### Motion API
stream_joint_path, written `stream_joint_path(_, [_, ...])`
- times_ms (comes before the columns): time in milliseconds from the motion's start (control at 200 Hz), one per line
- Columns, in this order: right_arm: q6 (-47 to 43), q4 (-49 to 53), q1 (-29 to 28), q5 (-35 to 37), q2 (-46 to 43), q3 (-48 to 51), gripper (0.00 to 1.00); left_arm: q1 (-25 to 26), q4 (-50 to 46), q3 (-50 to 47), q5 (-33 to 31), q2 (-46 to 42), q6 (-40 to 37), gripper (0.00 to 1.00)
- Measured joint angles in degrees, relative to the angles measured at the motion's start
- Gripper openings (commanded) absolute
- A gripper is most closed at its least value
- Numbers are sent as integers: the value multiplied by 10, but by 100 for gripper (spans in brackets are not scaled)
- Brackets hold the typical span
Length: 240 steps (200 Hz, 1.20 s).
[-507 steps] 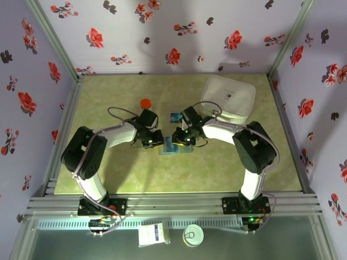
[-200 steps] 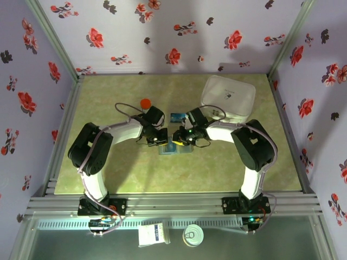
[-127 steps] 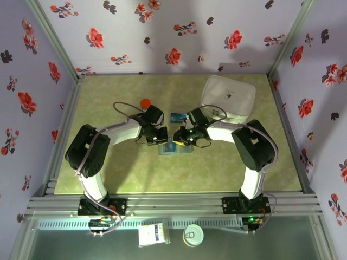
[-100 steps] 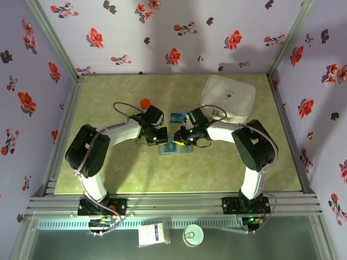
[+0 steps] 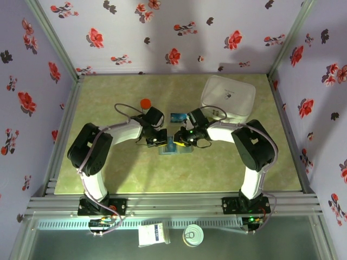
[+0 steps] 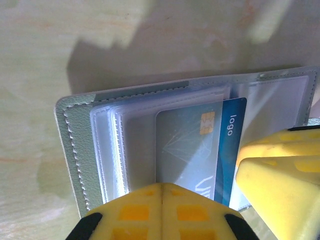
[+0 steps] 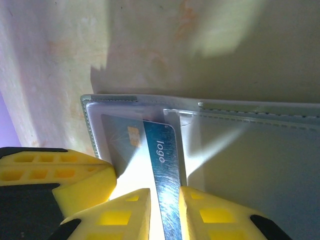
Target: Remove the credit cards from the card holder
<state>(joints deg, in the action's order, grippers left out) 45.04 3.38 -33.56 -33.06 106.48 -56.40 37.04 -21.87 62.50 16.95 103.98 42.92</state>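
**Right gripper part open around a teal-blue credit card, half out of its sleeve.**
The card holder lay open and flat on the table between the two arms, its long axis running left to right. The credit card's freed long edge faced the centre fold. The left gripper sat with its fingers closed tip to tip over the holder's edge.

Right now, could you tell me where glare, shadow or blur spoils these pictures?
Left wrist: the yellow fingers are blurred, and the clear sleeve hazes the blue card. Right wrist: glare whitens the card beside the fingers. Top external: evenly lit; the card holder looks tiny.
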Motion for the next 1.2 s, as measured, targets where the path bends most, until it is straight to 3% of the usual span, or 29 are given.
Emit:
stream_joint_path(675, [-12, -11, 2, -23, 5, 6, 23, 0, 2, -1, 0, 0, 0, 0])
stream_joint_path(1200, [7, -70, 8, -45, 5, 37, 10, 0, 2, -1, 0, 0, 0, 0])
